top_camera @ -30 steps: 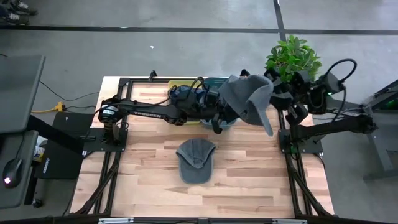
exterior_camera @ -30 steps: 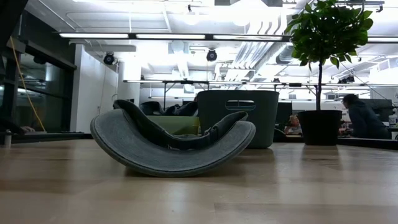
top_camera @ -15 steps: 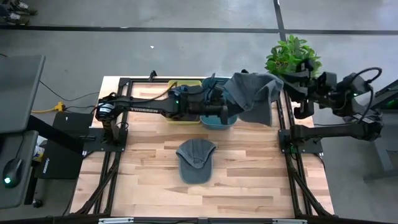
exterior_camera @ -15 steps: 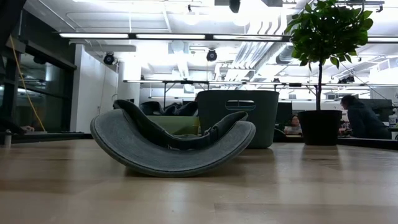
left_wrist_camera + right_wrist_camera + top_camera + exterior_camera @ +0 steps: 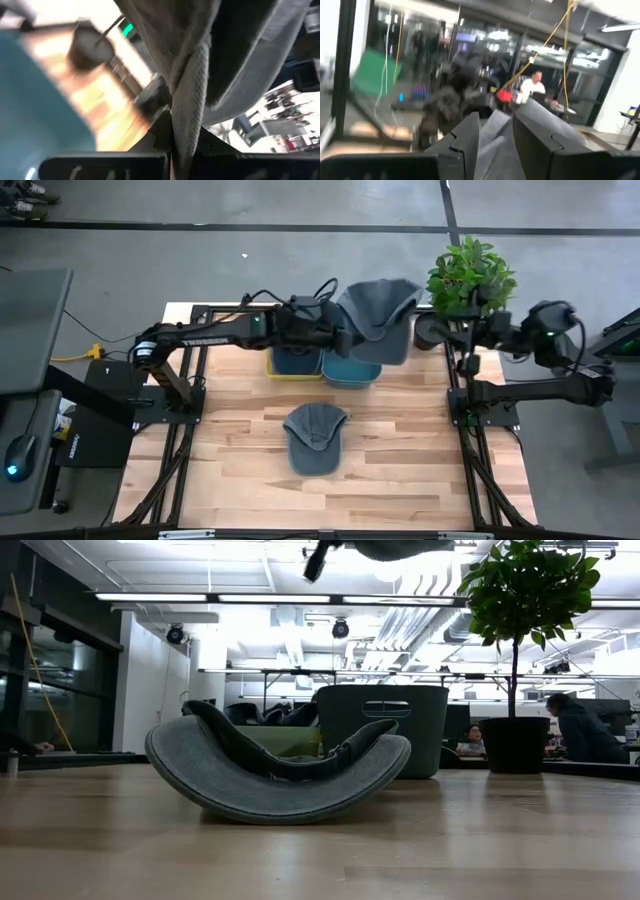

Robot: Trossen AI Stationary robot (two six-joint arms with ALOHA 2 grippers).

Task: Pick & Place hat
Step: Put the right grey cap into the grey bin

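The grey hat point(image 5: 377, 318), released by the spread right hand point(image 5: 428, 330), is now pinched above the teal bin point(image 5: 352, 370) by the left hand point(image 5: 345, 338).

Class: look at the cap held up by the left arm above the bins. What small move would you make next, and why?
Probably lower it. The left gripper is shut on the grey cap, which hangs above the teal bin at the table's back edge, while the right gripper has let go and sits apart. A second cap waits mid-table.
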